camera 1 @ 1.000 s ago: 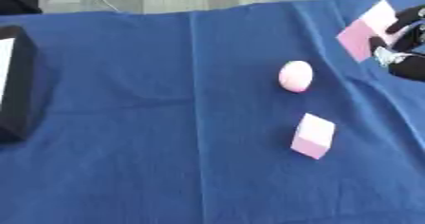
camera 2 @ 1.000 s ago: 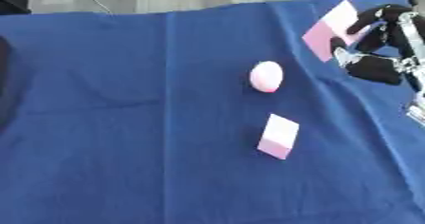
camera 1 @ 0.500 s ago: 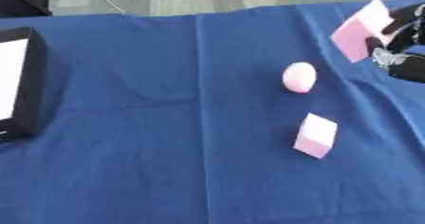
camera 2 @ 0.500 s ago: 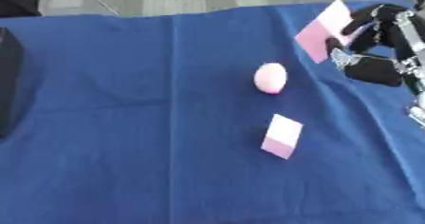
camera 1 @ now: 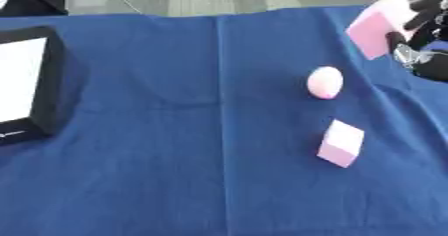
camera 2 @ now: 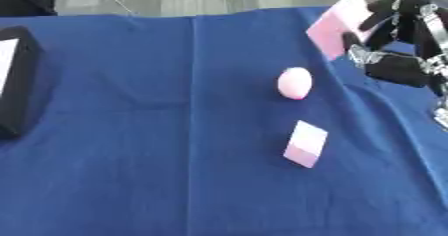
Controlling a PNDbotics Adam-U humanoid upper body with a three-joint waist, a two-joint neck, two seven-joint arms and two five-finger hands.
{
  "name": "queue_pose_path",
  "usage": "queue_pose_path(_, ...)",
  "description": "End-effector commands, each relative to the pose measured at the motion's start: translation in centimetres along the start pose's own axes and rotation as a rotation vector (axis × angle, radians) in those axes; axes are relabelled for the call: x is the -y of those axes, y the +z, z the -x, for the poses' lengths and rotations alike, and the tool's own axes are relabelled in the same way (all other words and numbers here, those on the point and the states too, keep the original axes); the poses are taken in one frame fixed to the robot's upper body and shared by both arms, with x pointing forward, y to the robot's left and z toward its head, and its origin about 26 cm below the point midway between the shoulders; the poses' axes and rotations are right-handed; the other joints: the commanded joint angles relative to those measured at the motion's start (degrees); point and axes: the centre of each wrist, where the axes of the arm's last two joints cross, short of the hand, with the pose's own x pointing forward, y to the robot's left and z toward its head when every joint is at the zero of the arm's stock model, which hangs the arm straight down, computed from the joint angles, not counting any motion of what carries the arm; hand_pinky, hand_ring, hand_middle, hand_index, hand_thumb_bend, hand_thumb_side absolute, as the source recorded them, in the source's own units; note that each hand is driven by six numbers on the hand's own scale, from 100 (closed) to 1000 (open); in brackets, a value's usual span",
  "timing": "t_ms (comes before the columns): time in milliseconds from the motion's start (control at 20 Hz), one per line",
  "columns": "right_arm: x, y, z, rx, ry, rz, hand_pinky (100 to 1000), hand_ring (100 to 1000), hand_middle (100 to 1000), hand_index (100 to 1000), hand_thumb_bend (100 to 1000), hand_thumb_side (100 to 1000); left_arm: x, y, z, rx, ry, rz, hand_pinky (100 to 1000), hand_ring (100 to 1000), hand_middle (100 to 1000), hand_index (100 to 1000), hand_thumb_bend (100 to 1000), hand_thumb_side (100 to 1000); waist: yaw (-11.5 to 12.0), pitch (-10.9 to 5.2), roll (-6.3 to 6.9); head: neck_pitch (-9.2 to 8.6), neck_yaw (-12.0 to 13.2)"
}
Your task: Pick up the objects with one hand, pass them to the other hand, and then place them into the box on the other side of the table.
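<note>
Our right hand (camera 2: 398,45) has its fingers curled around a pink block (camera 2: 337,22), lifted off the blue tablecloth (camera 1: 175,155), probably so we can pass it across. The box (camera 1: 31,85) waits far left.

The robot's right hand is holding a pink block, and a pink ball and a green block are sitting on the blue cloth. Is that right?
Almost. The block on the blue cloth is not green; the left eye view shows a pink block lying just in front of the pink ball. The rest holds: the right hand is curled around another pink block.
</note>
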Motion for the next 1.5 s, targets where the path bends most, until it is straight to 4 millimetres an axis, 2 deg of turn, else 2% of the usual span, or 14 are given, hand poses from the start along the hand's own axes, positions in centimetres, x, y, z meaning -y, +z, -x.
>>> queue_pose_path(50,0.1,-0.5,-1.0,0.043,-0.015,-0.011,449,450,527,493,100,100,-0.6,-0.3,-0.8,0.022,-0.047,0.016,949,797,818,800,122,853,0.0,-1.44,-0.1,0.22,0.4)
queue_pose_path(900,-1.9,-1.5,-2.0,0.147,-0.101,-0.108,449,446,524,491,100,100,-0.9,-1.3,-2.9,0.055,-0.172,0.108,942,799,819,803,100,828,-1.28,-2.81,-0.03,2.19,2.14)
queue_pose_path(1500,-3.9,-2.3,-3.1,0.194,-0.144,-0.189,448,446,524,490,100,100,0.3,-1.9,-4.0,0.08,-0.255,0.234,932,797,816,804,100,815,-1.46,-3.03,0.13,2.58,1.52)
